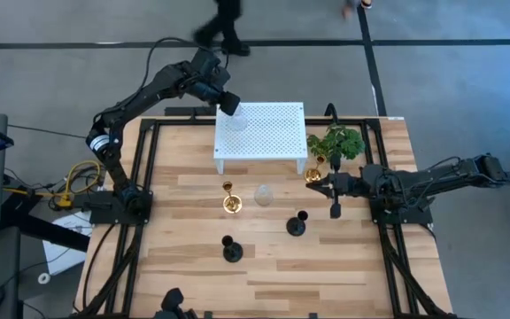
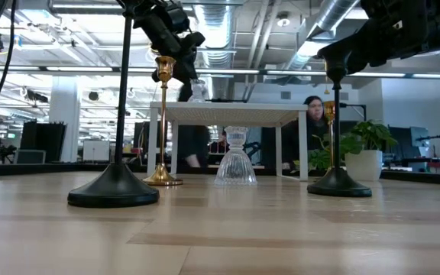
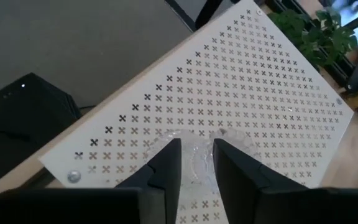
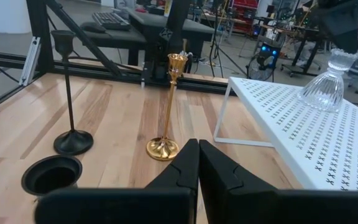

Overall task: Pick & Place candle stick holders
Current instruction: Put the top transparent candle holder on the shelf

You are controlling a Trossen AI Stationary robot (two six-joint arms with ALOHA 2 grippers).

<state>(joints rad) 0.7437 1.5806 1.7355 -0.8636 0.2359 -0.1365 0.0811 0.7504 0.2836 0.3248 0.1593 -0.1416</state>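
a clear glass candle stick holder (image 4: 325, 83) stands upright on the white perforated rack (image 1: 268, 133), near its far left corner. the left gripper (image 3: 196, 167) is right over it, the two fingers set apart with the glass showing between them; whether they press on it cannot be told. a second clear glass holder (image 1: 262, 194) stands on the wooden table (image 1: 343, 257) just in front of the rack, and in the low view it sits under the rack's edge. just to its left stands a gold candle stick holder (image 1: 230, 199), tall and upright on its round base. another gold holder (image 1: 313, 174) stands by the rack's right front leg, beside the green plant (image 1: 336, 142) in its white pot. two black holders stand nearer the front: one (image 1: 297, 223) right of centre, one (image 1: 231, 250) left of it. none of the cup tops visibly carries a candle. the right gripper (image 4: 197, 163) hangs high over the table near the right gold holder, its jaws closed together with nothing between them.
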